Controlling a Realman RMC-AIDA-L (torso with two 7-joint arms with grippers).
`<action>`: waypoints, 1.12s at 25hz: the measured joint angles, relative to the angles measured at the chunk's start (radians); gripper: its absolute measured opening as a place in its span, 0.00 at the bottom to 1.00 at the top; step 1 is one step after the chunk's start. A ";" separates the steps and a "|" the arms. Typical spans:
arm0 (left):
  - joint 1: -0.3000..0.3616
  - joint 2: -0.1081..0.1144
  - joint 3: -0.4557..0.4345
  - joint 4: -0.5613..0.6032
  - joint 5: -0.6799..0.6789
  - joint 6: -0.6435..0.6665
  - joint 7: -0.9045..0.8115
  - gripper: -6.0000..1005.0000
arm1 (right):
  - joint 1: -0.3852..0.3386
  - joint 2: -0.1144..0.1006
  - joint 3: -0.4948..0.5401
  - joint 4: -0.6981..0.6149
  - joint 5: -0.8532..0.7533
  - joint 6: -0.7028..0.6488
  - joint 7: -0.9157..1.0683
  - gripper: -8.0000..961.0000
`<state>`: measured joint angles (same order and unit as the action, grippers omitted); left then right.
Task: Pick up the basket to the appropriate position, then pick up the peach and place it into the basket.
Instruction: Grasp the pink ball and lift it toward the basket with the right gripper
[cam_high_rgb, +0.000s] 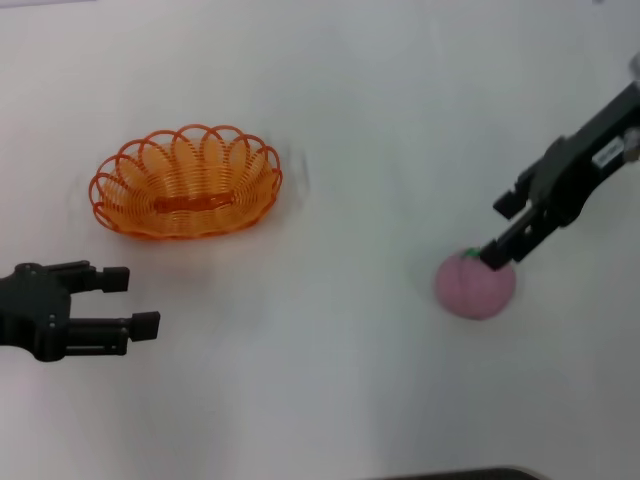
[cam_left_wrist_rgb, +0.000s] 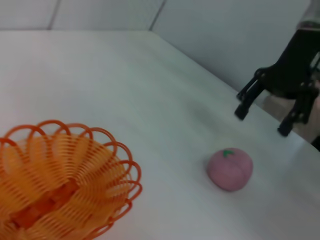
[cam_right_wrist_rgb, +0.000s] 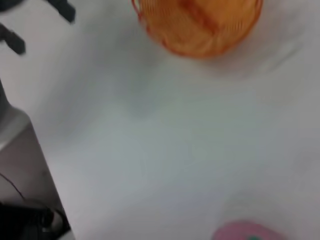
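Note:
The orange wire basket stands empty on the white table at the left; it also shows in the left wrist view and the right wrist view. The pink peach lies on the table at the right, its green mark on top; only its edge shows in the right wrist view. My right gripper is open and hangs just above and beyond the peach without touching it. My left gripper is open and empty, near the table's front left, in front of the basket.
The white table is bare around both things. Its right edge runs behind the peach in the left wrist view. In the right wrist view a table edge drops to a grey floor with cables.

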<state>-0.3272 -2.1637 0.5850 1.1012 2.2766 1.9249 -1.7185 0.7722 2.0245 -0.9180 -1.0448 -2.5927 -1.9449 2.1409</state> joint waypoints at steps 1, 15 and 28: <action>0.000 0.000 0.000 -0.004 0.000 0.000 0.001 0.88 | 0.005 0.011 -0.006 0.008 -0.030 0.012 0.002 0.96; -0.008 -0.001 -0.002 -0.043 -0.008 -0.037 -0.006 0.87 | 0.027 0.050 -0.119 0.168 -0.096 0.175 0.001 0.82; -0.011 -0.001 0.003 -0.056 -0.008 -0.045 -0.007 0.87 | 0.029 0.051 -0.128 0.174 -0.102 0.197 0.005 0.25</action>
<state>-0.3381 -2.1645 0.5875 1.0453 2.2686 1.8799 -1.7256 0.8007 2.0754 -1.0459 -0.8706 -2.6949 -1.7474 2.1455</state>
